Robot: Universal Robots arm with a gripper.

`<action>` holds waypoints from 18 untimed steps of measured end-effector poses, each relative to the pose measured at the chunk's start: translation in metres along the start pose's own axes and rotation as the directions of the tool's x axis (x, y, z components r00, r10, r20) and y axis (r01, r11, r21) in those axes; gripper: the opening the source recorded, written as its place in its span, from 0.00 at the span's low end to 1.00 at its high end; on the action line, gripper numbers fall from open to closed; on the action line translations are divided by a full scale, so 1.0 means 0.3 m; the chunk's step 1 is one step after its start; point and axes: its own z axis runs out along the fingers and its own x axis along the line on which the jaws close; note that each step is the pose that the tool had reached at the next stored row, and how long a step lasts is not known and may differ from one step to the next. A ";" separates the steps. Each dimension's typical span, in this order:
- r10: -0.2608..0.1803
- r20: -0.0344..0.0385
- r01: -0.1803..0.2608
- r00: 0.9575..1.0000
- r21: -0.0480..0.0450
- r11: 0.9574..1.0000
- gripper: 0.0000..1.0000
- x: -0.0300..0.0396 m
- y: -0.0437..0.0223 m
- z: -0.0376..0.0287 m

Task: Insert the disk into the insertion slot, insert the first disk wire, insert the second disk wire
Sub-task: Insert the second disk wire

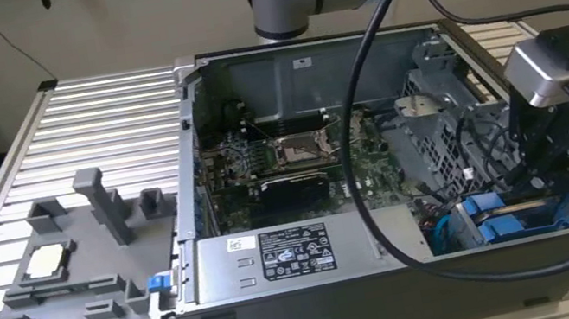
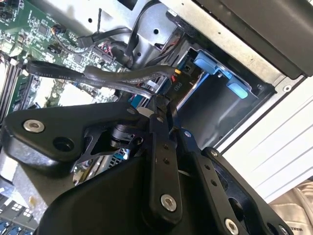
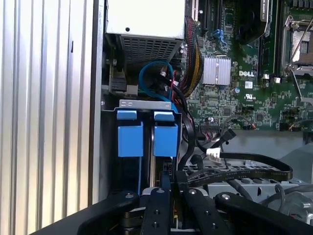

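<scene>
The gripper [image 3: 166,188] hangs low inside the open computer case [image 1: 289,317], its fingers drawn close together on what looks like a small cable connector, though the pinch point is too crowded to be sure what they clamp. In the second wrist view the gripper [image 2: 164,105] points its tips toward the drive bay [image 2: 215,105], which suggests a wire is being lined up with the back of a drive.

Just ahead of the fingertips sits the disk [image 3: 165,139] in its bright blue carrier, already seated in the slot beside a second blue carrier [image 3: 130,138]; both stand upright and parallel so their rear ends face the tool. Black flat cables [image 3: 244,171] loop beside the gripper, slack enough to reach the bay.

Beyond the bay lie the power supply [image 3: 146,29] and the green motherboard [image 3: 244,83]. Farthest off, outside the case, a grey fixture tray [image 1: 69,268] rests on the slatted table [image 1: 102,121].
</scene>
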 end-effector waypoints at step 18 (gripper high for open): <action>0.000 0.000 0.000 1.000 -0.001 1.000 0.24 -0.008 0.002 -0.073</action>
